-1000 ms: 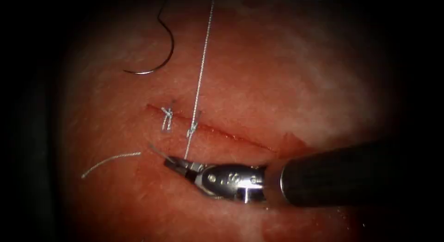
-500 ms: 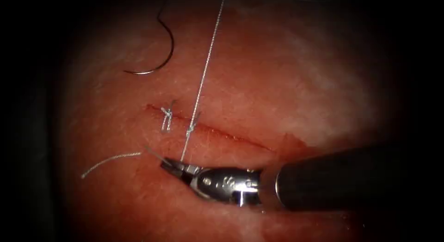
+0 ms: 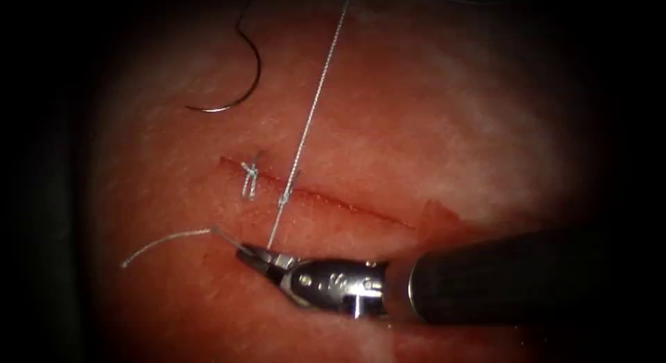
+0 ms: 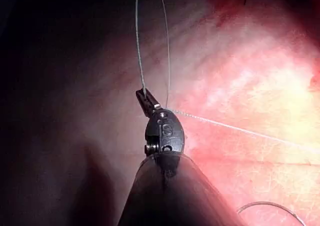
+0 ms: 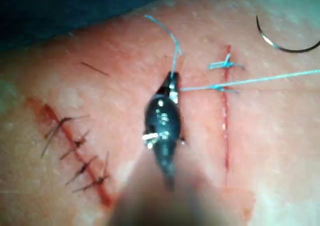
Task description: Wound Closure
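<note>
The tissue carries a slanting cut with two knotted stitches at its left end. The thread runs taut from the second stitch toward the far side, and its short tail lies near-left of the cut. The curved needle rests free on the far-left tissue, not in it.

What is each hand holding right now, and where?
Right hand: thin pale thread, near its short free end below the cut. Left hand: the same thread's long strand. Curved steel needle lies loose.
</note>
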Motion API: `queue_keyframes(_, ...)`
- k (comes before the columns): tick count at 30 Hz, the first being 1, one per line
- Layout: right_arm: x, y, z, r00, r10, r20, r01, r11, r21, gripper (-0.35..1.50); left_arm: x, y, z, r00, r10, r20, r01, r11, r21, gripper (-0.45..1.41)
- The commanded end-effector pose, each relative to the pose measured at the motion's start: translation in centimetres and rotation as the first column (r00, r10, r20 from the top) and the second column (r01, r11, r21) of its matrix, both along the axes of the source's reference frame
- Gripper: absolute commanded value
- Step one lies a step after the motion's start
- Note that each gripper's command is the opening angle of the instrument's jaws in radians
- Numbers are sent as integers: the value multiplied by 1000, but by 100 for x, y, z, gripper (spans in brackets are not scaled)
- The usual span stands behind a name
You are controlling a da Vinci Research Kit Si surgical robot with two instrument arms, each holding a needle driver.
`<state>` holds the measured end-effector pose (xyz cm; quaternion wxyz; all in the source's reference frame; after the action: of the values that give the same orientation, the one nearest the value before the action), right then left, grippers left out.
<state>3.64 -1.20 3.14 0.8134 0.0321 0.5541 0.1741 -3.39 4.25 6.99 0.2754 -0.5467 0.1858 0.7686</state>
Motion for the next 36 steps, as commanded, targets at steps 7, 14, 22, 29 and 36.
queue_keyframes(7,11,-27,5,999,-31,12,31,1000,2,-35,-6,-2,4,1000,2,6,-2,1000,6,-45)
queue_keyframes(14,15,-36,5,999,-41,14,41,999,-2,-35,-10,4,-2,1000,-5,3,5,1000,12,-45)
queue_keyframes(22,14,-27,1,1000,3,-3,-3,1000,-12,-35,-10,11,-13,1000,16,5,-16,1000,0,-45)
queue_keyframes(29,1,6,-26,987,142,-72,-139,989,40,125,-4,7,-14,994,41,106,-45,998,39,-45)
queue_keyframes(36,-37,30,-45,982,172,-79,-163,980,110,118,7,-30,-30,970,62,234,-92,989,120,-45)
